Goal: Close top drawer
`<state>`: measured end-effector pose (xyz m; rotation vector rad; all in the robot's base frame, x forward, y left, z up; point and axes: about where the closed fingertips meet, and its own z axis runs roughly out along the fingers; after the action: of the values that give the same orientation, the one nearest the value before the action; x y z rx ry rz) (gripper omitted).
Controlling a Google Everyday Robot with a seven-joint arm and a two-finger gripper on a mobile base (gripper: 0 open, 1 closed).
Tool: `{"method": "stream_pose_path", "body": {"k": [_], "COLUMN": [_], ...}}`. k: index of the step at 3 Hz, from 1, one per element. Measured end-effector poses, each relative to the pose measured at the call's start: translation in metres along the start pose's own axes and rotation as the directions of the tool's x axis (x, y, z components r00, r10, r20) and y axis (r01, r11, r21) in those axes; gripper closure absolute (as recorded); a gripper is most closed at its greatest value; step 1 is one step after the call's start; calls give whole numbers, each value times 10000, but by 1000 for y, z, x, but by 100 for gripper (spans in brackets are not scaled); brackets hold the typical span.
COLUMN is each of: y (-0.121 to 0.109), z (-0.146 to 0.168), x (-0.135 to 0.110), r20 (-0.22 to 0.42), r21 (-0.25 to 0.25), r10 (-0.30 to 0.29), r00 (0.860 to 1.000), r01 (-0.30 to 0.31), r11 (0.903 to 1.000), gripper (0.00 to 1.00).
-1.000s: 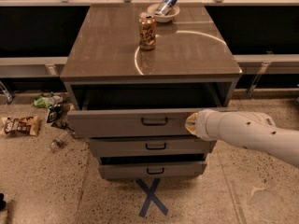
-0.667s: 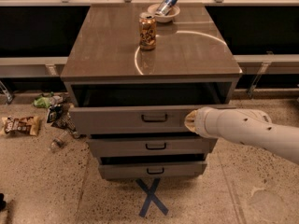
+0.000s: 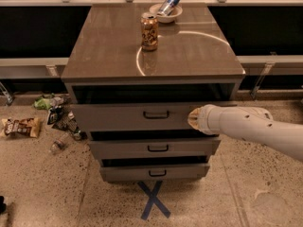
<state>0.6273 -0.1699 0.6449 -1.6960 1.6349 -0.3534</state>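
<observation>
Gripper is meeting the front of the top drawer towards the cabinet's right side, just right of the black loop handle; it is shut, and only its tan tip is showing. White arm is reaching in from the cabinet's right. Top drawer is standing out a little from the cabinet, a dark gap showing above it. On the cabinet's top a brown-orange can is standing upright, its label unreadable, and behind it a bowl is holding a tilted blue-and-silver can. Before the cabinet's foot a blue tape X is lying on the floor; wrappers are lying to the cabinet's left.
</observation>
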Motion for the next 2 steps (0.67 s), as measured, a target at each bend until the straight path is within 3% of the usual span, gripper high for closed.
{"method": "stream_pose_path", "body": {"k": [1, 2], "y": [-9, 3], "z": [2, -18], "x": [8, 1], "r20": [-191, 157], "r21": [38, -577], "r10": [216, 617], "r00": [9996, 9980], "r01": [-216, -607], "r11": [9998, 9965], "gripper": [100, 100]}}
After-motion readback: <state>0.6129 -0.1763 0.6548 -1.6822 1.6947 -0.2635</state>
